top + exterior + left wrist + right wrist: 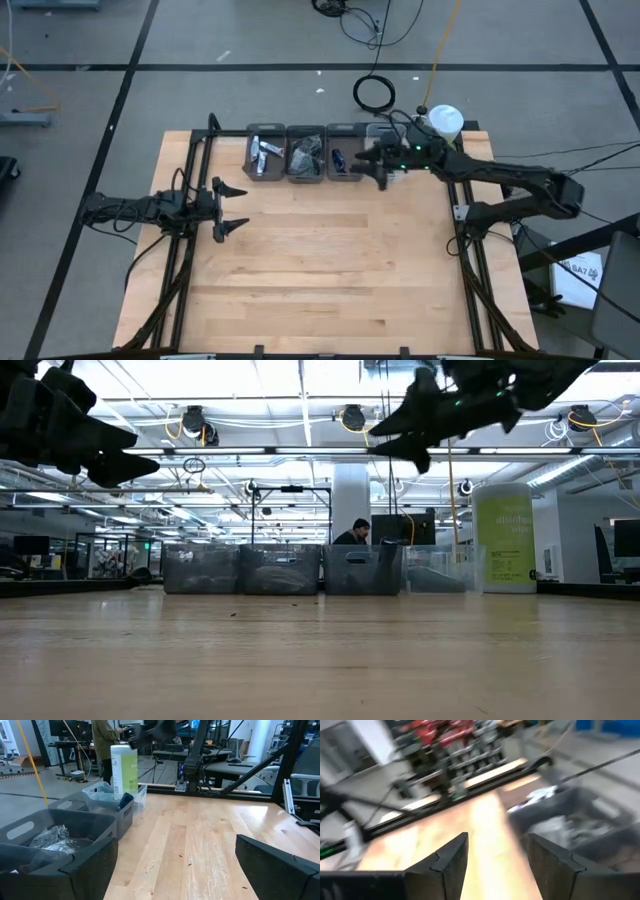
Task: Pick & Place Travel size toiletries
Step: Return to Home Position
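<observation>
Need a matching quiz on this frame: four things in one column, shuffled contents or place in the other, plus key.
Things
1. left dark bin
2. right dark bin
3. left gripper
4. right gripper

Descriptions
A. holds a small blue item
B. open, raised by the clear bin at the far edge
C. holds white-and-blue tubes
D. open, above the left side of the table

Pairs: 1-C, 2-A, 3-D, 4-B

Black bins (pixel 125 822), green bottle (pixel 124 770), wooden table (pixel 200 835)
</observation>
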